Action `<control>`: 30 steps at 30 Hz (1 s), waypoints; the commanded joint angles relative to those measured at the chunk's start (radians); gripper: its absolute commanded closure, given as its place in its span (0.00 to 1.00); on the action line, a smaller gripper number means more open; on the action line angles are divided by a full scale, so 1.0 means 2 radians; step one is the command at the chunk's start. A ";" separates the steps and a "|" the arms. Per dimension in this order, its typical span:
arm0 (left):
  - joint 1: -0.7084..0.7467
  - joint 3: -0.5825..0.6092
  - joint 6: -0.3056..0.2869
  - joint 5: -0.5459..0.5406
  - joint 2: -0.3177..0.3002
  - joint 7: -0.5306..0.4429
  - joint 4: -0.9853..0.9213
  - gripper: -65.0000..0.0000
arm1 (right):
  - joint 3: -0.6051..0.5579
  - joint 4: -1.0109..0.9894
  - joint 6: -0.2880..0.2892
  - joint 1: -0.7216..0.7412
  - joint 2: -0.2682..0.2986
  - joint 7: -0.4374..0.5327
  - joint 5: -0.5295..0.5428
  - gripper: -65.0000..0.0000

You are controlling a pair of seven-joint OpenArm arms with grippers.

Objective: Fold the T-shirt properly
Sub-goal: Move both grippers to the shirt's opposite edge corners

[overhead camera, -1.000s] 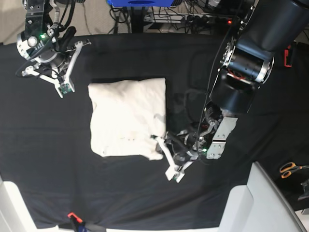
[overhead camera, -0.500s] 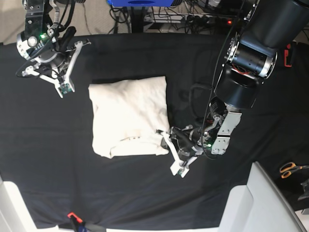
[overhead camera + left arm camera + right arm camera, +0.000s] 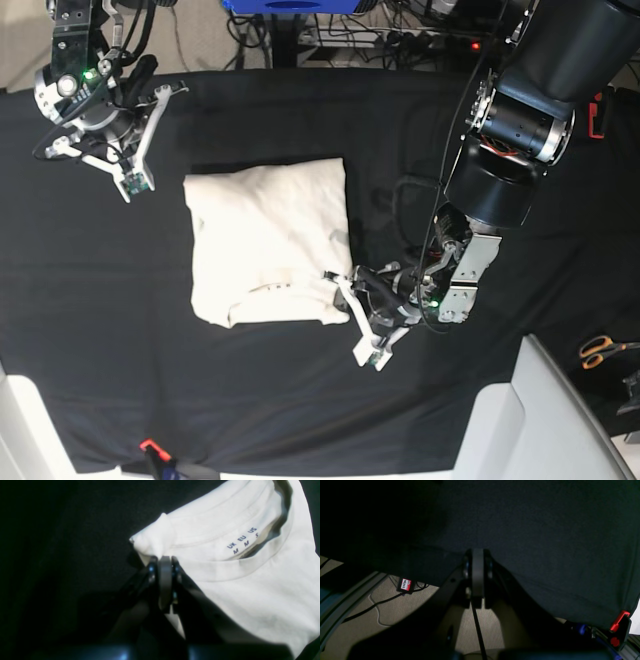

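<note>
The cream, wrinkled cotton T-shirt [image 3: 268, 243] lies folded into a rectangle at the centre of the black cloth-covered table [image 3: 250, 400], collar and size label [image 3: 242, 540] exposed. The left gripper [image 3: 165, 562], jaws together, pinches a fabric corner, probably to tuck it; the shirt spreads toward 10 o'clock from it. The right gripper [image 3: 477, 562], jaws together on nothing, is parked well apart at 10 o'clock.

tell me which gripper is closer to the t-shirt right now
Left. The left gripper sits at the T-shirt's near-right corner, shut on a bunched fold there. The right gripper is apart from it, off the far-left corner.
</note>
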 commanded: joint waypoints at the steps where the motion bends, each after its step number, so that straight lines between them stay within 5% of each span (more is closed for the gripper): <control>1: -0.017 -0.002 0.000 -0.002 0.000 -0.010 0.011 0.85 | 0.000 0.009 0.000 0.000 0.001 0.005 -0.001 1.00; 10: -0.023 -0.003 0.001 -0.002 -0.007 -0.009 0.065 0.37 | 0.000 0.009 0.000 0.000 0.001 0.005 -0.001 1.00; 14: -0.027 -0.009 0.001 -0.006 -0.017 -0.005 0.106 0.33 | 0.000 0.009 0.000 0.000 0.001 0.005 -0.001 1.00; 17: 0.002 -0.052 0.001 -0.006 -0.019 0.055 0.187 0.34 | 0.000 0.009 0.000 0.000 0.001 0.005 -0.001 1.00; 20: 0.059 -0.088 0.001 -0.002 -0.013 0.117 0.297 0.49 | 0.000 0.009 0.000 0.001 0.001 0.006 -0.001 1.00; 23: 0.122 -0.093 0.001 -0.002 -0.013 0.119 0.368 0.97 | 0.000 0.009 0.000 0.003 0.001 0.006 -0.001 1.00; 26: 0.174 -0.093 0.001 -0.001 -0.013 0.108 0.400 1.00 | -0.005 0.010 0.001 0.004 0.001 0.007 -0.001 1.00; 30: 0.240 -0.089 -0.001 -0.001 -0.014 0.028 0.398 1.00 | -0.057 0.009 0.001 0.004 0.005 0.037 -0.001 1.00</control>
